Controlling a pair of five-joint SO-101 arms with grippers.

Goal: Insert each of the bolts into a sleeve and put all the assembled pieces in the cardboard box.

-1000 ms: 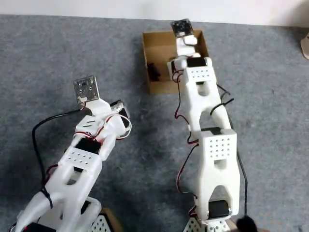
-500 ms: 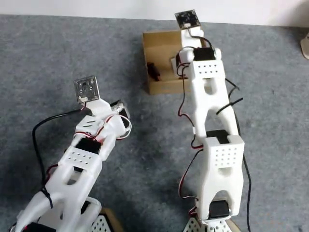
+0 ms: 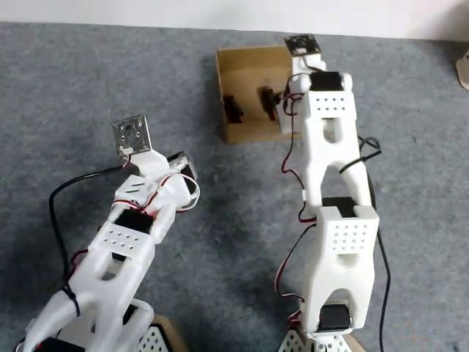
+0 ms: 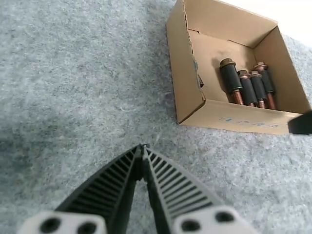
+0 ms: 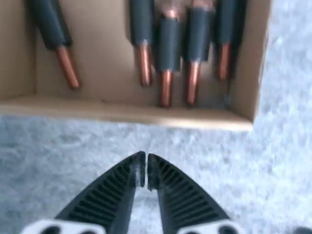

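Observation:
The cardboard box [image 3: 249, 70] stands at the far middle of the table. Several assembled pieces [image 4: 230, 80], copper bolts in black sleeves, lie side by side inside it [image 5: 169, 48]. Two of them [image 3: 233, 108] show in the high view. My right gripper [image 5: 144, 163] is shut and empty, over the carpet just outside one box wall [image 5: 122, 113]. The right arm [image 3: 326, 110] stretches along the box's right side. My left gripper [image 4: 142, 147] is shut on nothing, over bare carpet a short way from the box [image 4: 234, 119]. The left arm [image 3: 150, 172] stands at the left.
Grey carpet [image 3: 220, 220] covers the table between the two arms and to the box's left. A pale object [image 3: 463, 70] sits at the far right edge. A white wall runs along the back.
The right arm has swung to the right, from above the box interior to its right side, uncovering a second assembled piece. The left arm has not moved.

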